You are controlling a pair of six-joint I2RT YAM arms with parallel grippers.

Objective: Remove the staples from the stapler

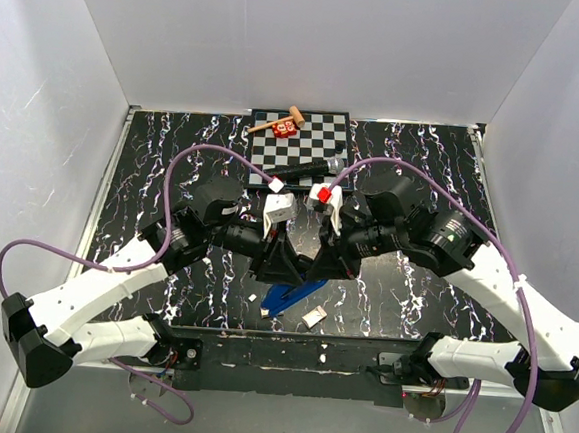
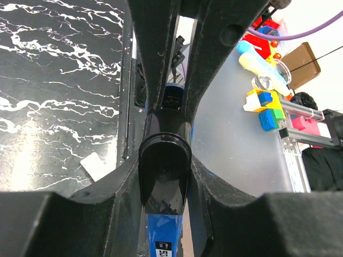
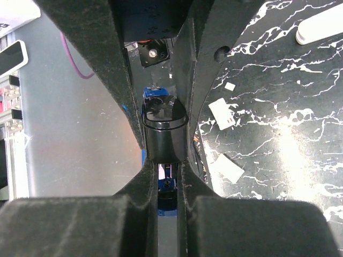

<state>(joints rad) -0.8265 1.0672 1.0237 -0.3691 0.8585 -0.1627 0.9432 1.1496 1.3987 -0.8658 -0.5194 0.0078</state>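
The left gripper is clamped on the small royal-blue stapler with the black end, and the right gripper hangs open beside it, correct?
The right gripper is not open: the right wrist view shows it shut on the small royal-blue stapler with the black end too. The left gripper is clamped on it, as you said.

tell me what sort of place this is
Probably a robot lab test cell. White walls box in a black marbled table. The left gripper and right gripper are both shut on a stapler, and props like a checkerboard lie about.
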